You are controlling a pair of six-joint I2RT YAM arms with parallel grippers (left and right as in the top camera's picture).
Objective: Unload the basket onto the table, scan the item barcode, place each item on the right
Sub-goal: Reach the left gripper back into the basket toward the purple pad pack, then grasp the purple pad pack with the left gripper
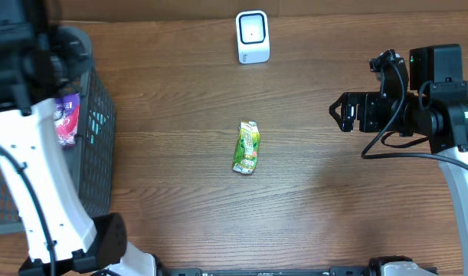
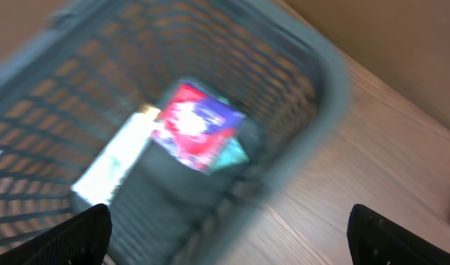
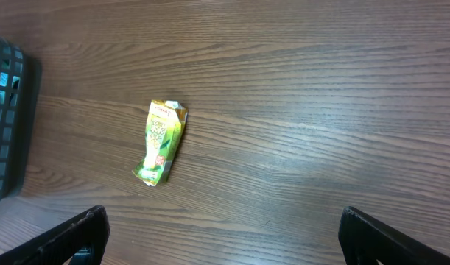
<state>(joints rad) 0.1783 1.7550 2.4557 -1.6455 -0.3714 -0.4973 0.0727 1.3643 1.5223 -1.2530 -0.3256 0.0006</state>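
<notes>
The green packet (image 1: 247,148) lies flat on the bare wooden table (image 1: 318,207) at the centre of the overhead frame. Neither pincer touches it, and it sits well apart from the white scanner (image 1: 253,36) standing at the top middle of that view. As far as scanning this item goes, the work looks not yet begun: it has to be picked up, carried toward the scanner and turned so its barcode faces the reader (no barcode can be made out on the side that shows). At the left edge the dark basket (image 1: 96,130) holds a red-and-purple packet (image 2: 197,125) resting partly on a teal packet, beside a white one. These may be goods already dealt with, though nothing here proves they were scanned. The left arm reaches over that basket. Its wrist view is blurred, looking down into the mesh, and the left gripper (image 2: 232,239) is spread wide, a fingertip in each lower corner of the frame and nothing between them. The right arm sits at the right edge of the overhead view with its forearm pointing toward frame centre. The right gripper (image 1: 342,113) hangs above bare wood, jaws fully apart and empty, and its camera shows the green packet in the left-centre of frame, near the basket's corner.
</notes>
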